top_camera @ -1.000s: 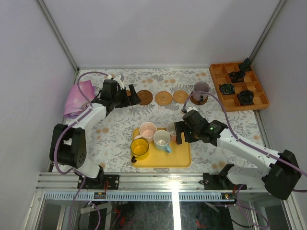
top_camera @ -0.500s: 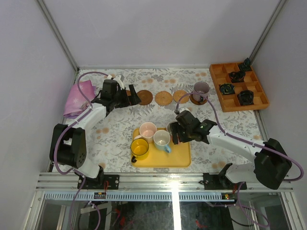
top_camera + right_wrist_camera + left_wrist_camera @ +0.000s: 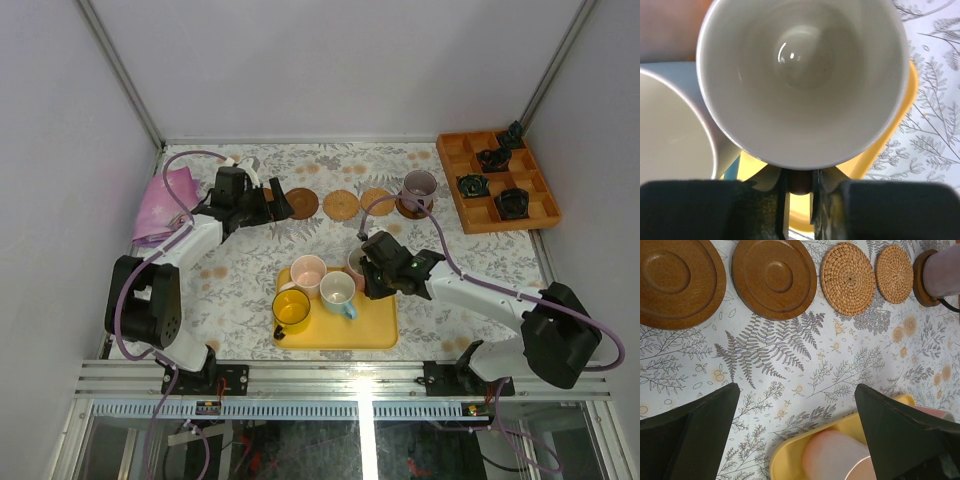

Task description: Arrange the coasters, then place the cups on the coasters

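Several cups stand on the yellow tray (image 3: 370,325): yellow (image 3: 291,310), pale pink (image 3: 308,270), light blue (image 3: 337,290) and salmon pink (image 3: 354,263). My right gripper (image 3: 366,272) is shut on the salmon cup's handle (image 3: 801,182); its pale inside (image 3: 800,75) fills the right wrist view. A mauve cup (image 3: 418,186) stands on a coaster (image 3: 920,280). Two wooden coasters (image 3: 672,280) (image 3: 774,277) and two woven ones (image 3: 847,271) (image 3: 895,273) lie in a row. My left gripper (image 3: 796,407) hangs open above the cloth near them, holding nothing.
An orange compartment tray (image 3: 455,165) with small black gadgets sits at the back right. A purple cloth (image 3: 165,205) lies at the back left. Walls close in the table on three sides.
My right gripper moved left over the tray and shut on the salmon cup's handle. The left arm has not moved.
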Robot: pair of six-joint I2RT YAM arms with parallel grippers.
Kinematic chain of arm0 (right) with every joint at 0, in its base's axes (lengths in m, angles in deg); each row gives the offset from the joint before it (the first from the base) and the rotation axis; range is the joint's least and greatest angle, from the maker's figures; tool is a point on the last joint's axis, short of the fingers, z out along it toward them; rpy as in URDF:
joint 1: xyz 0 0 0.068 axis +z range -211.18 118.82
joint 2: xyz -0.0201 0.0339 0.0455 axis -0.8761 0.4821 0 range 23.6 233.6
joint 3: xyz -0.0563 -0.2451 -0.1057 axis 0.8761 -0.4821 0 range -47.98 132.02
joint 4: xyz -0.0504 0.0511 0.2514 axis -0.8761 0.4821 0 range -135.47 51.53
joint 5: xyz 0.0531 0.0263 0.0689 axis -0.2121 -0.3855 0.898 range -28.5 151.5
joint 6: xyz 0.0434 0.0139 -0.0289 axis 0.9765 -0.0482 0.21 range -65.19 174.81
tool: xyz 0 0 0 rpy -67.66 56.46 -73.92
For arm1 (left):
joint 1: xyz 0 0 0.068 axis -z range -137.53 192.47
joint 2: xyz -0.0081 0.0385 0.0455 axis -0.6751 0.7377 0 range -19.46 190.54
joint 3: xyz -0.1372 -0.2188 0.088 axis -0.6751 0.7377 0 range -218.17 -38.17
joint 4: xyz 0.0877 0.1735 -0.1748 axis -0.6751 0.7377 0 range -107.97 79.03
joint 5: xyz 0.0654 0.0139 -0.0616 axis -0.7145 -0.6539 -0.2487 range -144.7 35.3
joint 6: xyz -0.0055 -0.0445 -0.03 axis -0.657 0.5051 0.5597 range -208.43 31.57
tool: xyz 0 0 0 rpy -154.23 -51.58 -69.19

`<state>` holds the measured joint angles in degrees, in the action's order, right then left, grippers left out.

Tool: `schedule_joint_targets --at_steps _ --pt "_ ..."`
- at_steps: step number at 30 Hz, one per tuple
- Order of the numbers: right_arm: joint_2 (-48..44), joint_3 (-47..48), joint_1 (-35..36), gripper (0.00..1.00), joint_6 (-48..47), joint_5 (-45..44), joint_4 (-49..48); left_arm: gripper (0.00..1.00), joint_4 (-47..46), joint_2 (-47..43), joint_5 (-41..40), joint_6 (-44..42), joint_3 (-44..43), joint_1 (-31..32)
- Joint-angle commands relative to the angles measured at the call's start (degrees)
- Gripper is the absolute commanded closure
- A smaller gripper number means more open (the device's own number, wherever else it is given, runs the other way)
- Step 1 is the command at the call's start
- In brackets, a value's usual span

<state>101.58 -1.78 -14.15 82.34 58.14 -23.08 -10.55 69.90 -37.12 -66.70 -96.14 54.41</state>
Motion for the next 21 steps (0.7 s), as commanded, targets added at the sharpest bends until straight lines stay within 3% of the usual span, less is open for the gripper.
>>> schedule_joint_targets --at_steps 1,8,14,21 --pt "0.51 0.18 0.42 0.98 -0.41 0.49 -1.09 0.00 -0.54 0.51 -0.21 -0.82 -0.74 0.00" --pt "-0.72 2.46 0.67 1.00 -1.40 -3.97 1.78 0.00 -1.07 0.66 0.12 -0.42 -0.53 0.01" --pt "-0.95 9.95 0.74 1.00 -1.60 -13.49 6.96 0.00 -1.22 0.61 0.00 -0.64 -1.32 0.01" --pt "5.26 21.24 -0.10 1.00 -3.15 -24.83 9.96 0.00 -1.60 0.43 -1.00 -0.88 -1.30 0.05"
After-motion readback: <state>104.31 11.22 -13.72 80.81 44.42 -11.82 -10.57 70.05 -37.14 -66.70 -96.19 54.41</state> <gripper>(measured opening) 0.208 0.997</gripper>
